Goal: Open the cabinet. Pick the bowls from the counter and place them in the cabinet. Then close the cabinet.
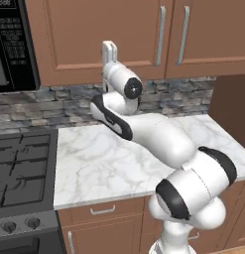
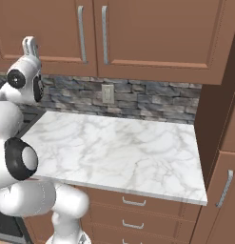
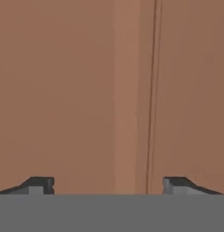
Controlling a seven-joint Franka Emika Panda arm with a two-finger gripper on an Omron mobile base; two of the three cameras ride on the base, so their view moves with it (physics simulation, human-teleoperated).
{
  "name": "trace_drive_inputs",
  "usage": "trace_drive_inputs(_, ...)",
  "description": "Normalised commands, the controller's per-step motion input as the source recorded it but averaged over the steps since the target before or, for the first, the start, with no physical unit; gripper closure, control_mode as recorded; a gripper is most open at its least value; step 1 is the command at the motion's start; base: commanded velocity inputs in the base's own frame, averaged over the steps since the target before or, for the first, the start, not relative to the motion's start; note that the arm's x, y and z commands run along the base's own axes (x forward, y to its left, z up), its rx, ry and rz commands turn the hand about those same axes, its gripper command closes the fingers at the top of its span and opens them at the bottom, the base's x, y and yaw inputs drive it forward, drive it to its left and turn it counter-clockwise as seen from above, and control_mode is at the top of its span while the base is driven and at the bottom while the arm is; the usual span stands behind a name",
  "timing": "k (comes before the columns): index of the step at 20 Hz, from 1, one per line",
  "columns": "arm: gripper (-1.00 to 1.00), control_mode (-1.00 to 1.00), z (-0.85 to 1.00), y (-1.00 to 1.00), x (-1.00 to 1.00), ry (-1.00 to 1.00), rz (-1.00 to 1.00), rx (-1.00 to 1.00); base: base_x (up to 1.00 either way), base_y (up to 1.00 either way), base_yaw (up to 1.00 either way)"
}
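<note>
Cabinet (image 1: 109,37) doors are both shut, hanging on the wall above the counter (image 1: 114,158), with the 2 long silver handles (image 2: 93,33) side by side at the middle seam. Gripper (image 3: 108,185) is raised up right against the brown door panel, its 2 dark fingertips (image 3: 38,185) spread wide with nothing between them but wood. Arm (image 1: 158,136) leans over the marble from the front edge, with the stove (image 1: 20,168) off to the left under the microwave (image 1: 12,44).
</note>
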Motion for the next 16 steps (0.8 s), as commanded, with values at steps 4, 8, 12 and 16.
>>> trace_drive_inputs(4, -1.0, -1.0, -0.41, 0.19, 1.0, -0.01, 0.29, 0.03, 0.0, 0.0, 0.0)
trace_drive_inputs(8, -1.0, -1.0, 0.03, 0.34, 1.0, 0.12, 0.15, 0.01, 0.0, 0.0, 0.0)
trace_drive_inputs(12, -1.0, -1.0, 0.22, 0.34, 1.0, 0.2, 0.12, 0.0, 0.0, 0.0, 0.0)
trace_drive_inputs(16, -1.0, -1.0, 0.36, 0.31, 1.0, 0.24, 0.1, 0.0, 0.0, 0.0, 0.0)
